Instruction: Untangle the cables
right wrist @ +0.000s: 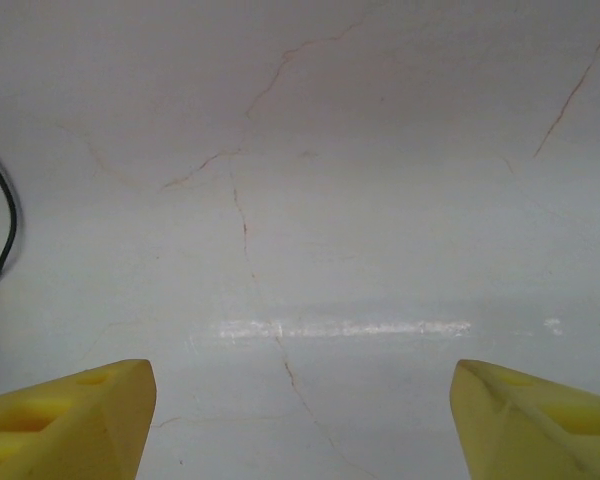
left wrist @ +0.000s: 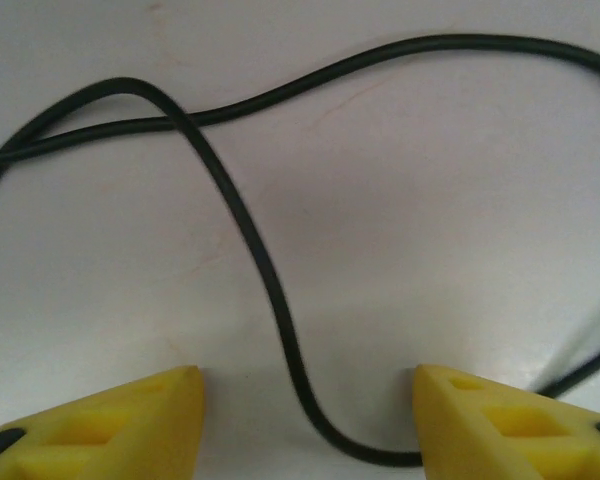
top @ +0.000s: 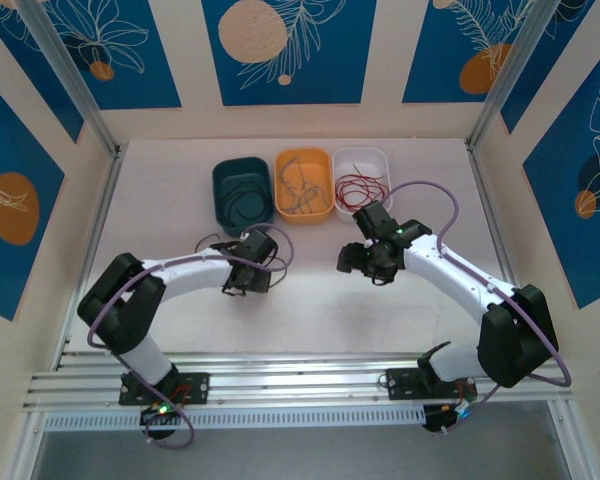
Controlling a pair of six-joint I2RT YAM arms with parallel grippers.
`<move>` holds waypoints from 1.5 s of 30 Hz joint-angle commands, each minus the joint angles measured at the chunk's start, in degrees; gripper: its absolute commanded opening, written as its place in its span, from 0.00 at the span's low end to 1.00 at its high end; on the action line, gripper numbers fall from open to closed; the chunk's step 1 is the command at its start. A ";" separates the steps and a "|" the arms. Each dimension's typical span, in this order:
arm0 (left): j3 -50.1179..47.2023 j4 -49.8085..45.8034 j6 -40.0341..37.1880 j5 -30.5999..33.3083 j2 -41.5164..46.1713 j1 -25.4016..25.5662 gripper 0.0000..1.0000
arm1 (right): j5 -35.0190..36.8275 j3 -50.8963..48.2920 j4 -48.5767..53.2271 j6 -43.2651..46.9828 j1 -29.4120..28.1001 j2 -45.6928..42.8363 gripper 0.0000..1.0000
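both sets of jaws spread low over the table (top: 310, 320)
top: red cables (top: 364, 186) lie in the white bin (top: 361, 151). left wrist: left gripper (left wrist: 308, 385) spread, black cable (left wrist: 270, 290) looping loose between its fingers. right wrist: right gripper (right wrist: 302, 375) spread above bare tabletop.

**Mia:** What sits just past the left gripper (top: 244, 276)?

**Ben:** A dark green tub (top: 242, 162). It stands on the white table (top: 310, 315).

**Mia:** And next to it?

**Ben:** An orange tub (top: 303, 152), right beside the green one. Then a white tub (top: 360, 151), just past the right gripper (top: 350, 262).

**Mia:** What is under the right gripper?

**Ben:** Bare table with thin reddish lines like cracks.

**Mia:** And far behind the tubs?

**Ben:** Cream walls (top: 380, 60) with blue panels (top: 310, 50). They have white leaves and orange circles.
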State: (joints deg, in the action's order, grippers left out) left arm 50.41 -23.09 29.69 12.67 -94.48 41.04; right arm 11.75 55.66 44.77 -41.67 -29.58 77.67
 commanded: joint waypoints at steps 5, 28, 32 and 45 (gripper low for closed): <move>3.89 0.16 -1.39 3.96 -3.70 0.35 0.48 | -1.38 -1.34 -0.59 -0.56 0.32 -0.77 0.77; 12.59 -23.01 -8.94 1.34 23.85 1.36 0.00 | 2.31 -4.18 -2.21 -1.48 1.78 -6.21 0.75; 16.02 -22.49 -13.48 -1.19 26.57 1.32 0.00 | 2.67 -5.18 -2.86 -1.57 2.49 -9.50 0.76; 27.74 -10.37 -25.93 -8.47 15.19 -7.54 0.00 | 4.49 -6.50 0.30 -2.18 3.97 -18.09 0.77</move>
State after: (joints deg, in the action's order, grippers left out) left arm 75.48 -37.89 8.08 8.32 -77.03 36.05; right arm 15.05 50.19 43.09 -42.74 -26.06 61.32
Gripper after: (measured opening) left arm 0.044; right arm 0.770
